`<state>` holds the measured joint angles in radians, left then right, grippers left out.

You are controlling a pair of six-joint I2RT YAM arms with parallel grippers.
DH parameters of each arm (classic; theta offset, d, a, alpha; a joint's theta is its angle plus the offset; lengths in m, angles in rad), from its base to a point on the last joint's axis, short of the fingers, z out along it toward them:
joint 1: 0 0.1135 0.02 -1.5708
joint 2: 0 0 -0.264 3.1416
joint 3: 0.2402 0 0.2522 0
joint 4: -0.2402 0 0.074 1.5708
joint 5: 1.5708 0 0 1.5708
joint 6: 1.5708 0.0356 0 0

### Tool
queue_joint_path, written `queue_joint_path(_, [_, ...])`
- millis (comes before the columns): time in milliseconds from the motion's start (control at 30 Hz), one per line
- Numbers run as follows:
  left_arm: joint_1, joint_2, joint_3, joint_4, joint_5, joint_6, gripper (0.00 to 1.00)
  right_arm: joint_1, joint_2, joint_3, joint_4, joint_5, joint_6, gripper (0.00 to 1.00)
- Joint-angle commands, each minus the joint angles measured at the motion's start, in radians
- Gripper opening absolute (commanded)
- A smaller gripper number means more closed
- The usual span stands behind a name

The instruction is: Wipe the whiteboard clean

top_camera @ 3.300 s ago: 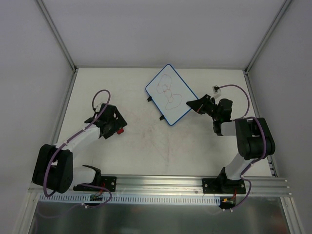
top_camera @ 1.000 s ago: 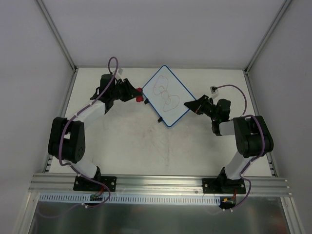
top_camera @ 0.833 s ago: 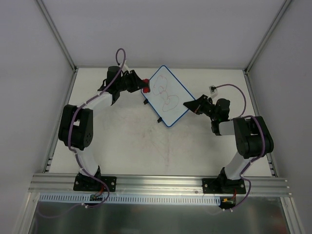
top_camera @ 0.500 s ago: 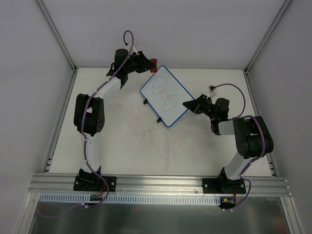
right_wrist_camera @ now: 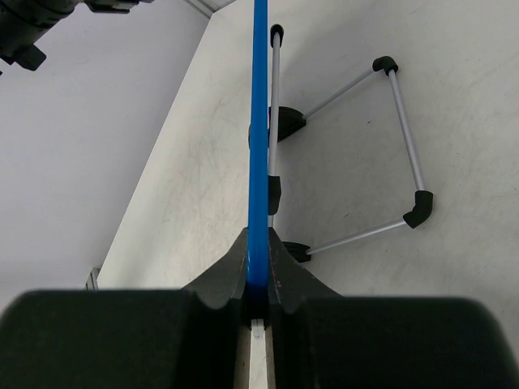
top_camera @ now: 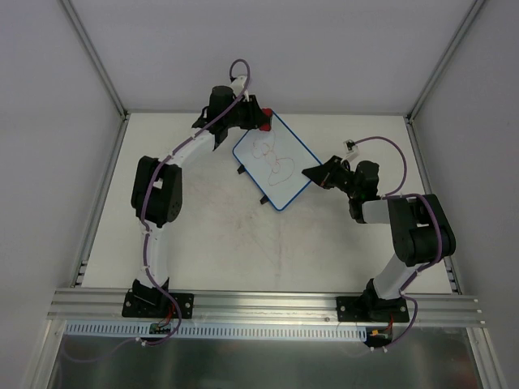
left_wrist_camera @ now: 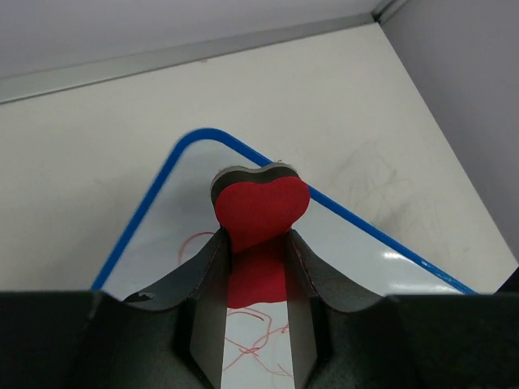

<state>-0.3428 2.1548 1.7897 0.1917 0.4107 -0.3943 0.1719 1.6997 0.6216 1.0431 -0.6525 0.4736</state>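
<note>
Since the red scribbles (top_camera: 274, 158) sit intact, nothing's erased yet. The left gripper (left_wrist_camera: 259, 243) pinches the heart-shaped eraser (left_wrist_camera: 261, 203) at the whiteboard (top_camera: 292, 174)'s far corner (contact unclear), and the right gripper (right_wrist_camera: 258, 259) clamps its right rim.

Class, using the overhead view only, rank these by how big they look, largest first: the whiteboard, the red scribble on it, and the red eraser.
1. whiteboard: clearly the largest.
2. red scribble: fills only the board's middle.
3. red eraser: a small spot at the board's far corner, partly hidden.
</note>
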Motion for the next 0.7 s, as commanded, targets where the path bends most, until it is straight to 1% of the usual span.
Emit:
queue_joint_path(0, [-0.053, -0.004, 0.023, -0.047, -0.042, 0.129, 0.13, 0.041, -0.017, 0.007, -0.052, -0.058, -0.064, 0.00])
queue_joint_path(167, [-0.082, -0.009, 0.020, -0.089, -0.013, 0.147, 0.13, 0.043, -0.017, 0.009, -0.054, -0.058, -0.063, 0.00])
queue_joint_path(300, [-0.104, -0.003, 0.020, -0.119, -0.071, 0.147, 0.13, 0.041, -0.015, 0.010, -0.052, -0.061, -0.059, 0.00])
queue_joint_path(333, [-0.102, 0.013, 0.037, -0.129, -0.111, 0.128, 0.13, 0.043, -0.018, 0.010, -0.052, -0.059, -0.059, 0.00])
queue_joint_path(467, [-0.082, 0.063, 0.106, -0.181, -0.116, 0.095, 0.12, 0.041, -0.023, 0.009, -0.054, -0.059, -0.059, 0.00])
queue_joint_path(667, [-0.024, 0.079, 0.109, -0.224, -0.138, 0.043, 0.10, 0.043, -0.025, 0.007, -0.051, -0.061, -0.056, 0.00])
